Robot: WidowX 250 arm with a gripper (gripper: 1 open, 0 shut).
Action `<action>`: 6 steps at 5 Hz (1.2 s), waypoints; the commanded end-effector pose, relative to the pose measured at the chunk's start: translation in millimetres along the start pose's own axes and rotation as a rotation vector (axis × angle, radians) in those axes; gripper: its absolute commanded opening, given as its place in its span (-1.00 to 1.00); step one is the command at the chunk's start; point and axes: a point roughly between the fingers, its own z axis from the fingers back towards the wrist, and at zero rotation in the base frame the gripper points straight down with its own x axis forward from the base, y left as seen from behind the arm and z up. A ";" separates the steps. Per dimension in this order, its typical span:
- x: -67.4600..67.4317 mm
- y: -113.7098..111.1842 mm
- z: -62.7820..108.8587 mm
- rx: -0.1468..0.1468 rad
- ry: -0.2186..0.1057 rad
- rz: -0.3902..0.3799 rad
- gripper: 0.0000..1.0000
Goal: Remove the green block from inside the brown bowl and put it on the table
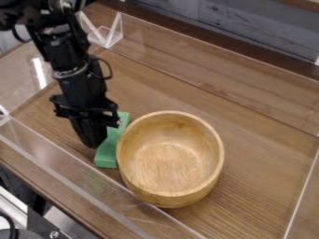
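The green block (111, 147) lies flat on the table (212, 84), just outside the left rim of the brown bowl (176, 117). The bowl's inside is bare wood. My black gripper (93, 139) points almost straight down at the block's left side. Its fingers are pressed together, so it is shut. The fingers hide part of the block, and I cannot tell whether the tips touch it.
Clear acrylic walls (56, 177) run along the table's near and left edges, close in front of the gripper and the bowl. A clear triangular piece (112, 31) stands at the back left. Bare wood stretches to the right and beyond the bowl.
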 end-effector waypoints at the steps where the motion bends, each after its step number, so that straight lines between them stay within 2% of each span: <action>1: 7.7 4.3 22.8 0.017 -0.054 0.004 -1.00; 3: 8.5 5.1 35.8 0.006 -0.054 0.018 -1.00; 4: 10.2 6.7 36.8 0.003 -0.052 0.024 -1.00; 5: 12.8 9.4 37.6 0.000 -0.049 0.031 1.00; 6: 15.5 12.1 39.0 -0.004 -0.045 0.039 1.00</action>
